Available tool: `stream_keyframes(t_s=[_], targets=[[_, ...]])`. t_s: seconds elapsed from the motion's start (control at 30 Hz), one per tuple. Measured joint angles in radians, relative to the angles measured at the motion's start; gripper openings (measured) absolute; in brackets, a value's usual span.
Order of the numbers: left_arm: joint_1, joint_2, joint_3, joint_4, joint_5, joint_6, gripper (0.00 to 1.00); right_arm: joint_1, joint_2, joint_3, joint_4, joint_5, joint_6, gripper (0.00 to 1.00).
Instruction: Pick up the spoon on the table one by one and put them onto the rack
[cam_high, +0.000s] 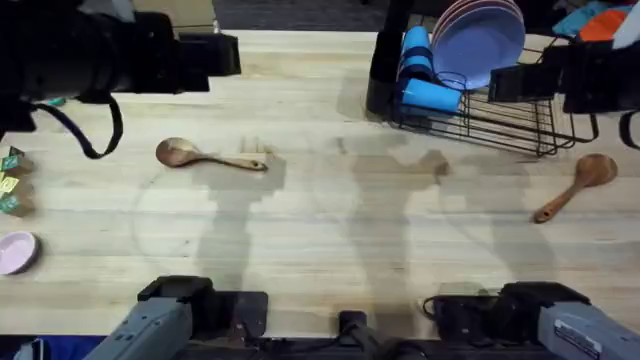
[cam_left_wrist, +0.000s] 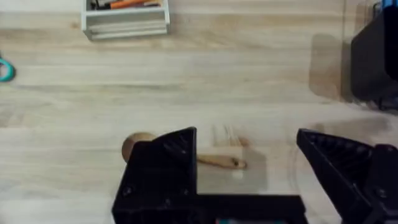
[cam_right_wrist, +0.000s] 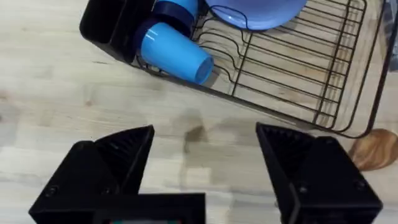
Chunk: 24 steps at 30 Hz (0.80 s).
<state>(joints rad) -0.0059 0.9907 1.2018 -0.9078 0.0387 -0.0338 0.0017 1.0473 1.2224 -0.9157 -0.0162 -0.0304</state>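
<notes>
Two brown wooden spoons lie on the table (cam_high: 330, 230). One spoon (cam_high: 205, 156) is at the left middle, its bowl pointing left. The other spoon (cam_high: 570, 188) lies at the right, just in front of the black wire rack (cam_high: 500, 125). My left gripper (cam_left_wrist: 245, 135) hangs open high above the left spoon (cam_left_wrist: 221, 162), whose bowl (cam_left_wrist: 135, 144) peeks out beside one finger. My right gripper (cam_right_wrist: 205, 129) is open over bare table in front of the rack (cam_right_wrist: 292, 74). The right spoon's bowl (cam_right_wrist: 376, 149) sits off to the side.
The rack holds a blue cup (cam_high: 425, 90) and lilac plates (cam_high: 480, 40), with a tall black utensil cup (cam_high: 385, 70) at its left end. A beige holder (cam_left_wrist: 126, 18) and teal scissors (cam_left_wrist: 5, 68) lie at the far left. A pink dish (cam_high: 15, 252) sits at the table's left edge.
</notes>
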Motion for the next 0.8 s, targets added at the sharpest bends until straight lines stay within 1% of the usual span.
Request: stream_keyframes(t_s=[0.1, 0.27, 0.37, 0.43, 0.5, 0.67, 0.8], targets=[[0.000, 0.005, 0.001, -0.036, 0.000, 0.000, 0.994, 0.000, 0.000, 0.000, 0.001, 0.000, 0.000, 0.994], [0.000, 0.020, 0.002, -0.052, 0.000, 0.000, 0.994, 0.000, 0.000, 0.000, 0.004, 0.000, 0.000, 0.994], [0.000, 0.040, 0.002, -0.069, 0.000, -0.024, 0.992, 0.000, 0.000, 0.000, 0.016, 0.000, 0.000, 0.994], [0.000, 0.054, 0.002, -0.078, 0.000, -0.076, 0.993, 0.000, 0.000, 0.000, 0.021, 0.000, 0.000, 0.994], [0.000, 0.067, 0.002, -0.088, 0.000, -0.143, 0.993, 0.000, 0.000, 0.000, 0.021, 0.000, 0.000, 0.994], [0.000, 0.097, 0.003, -0.103, -0.005, -0.326, 0.993, 0.000, 0.000, 0.000, 0.021, 0.000, 0.000, 0.994], [0.000, 0.113, 0.003, -0.104, -0.039, -0.483, 0.993, 0.000, 0.000, 0.000, 0.021, 0.000, 0.000, 0.994]])
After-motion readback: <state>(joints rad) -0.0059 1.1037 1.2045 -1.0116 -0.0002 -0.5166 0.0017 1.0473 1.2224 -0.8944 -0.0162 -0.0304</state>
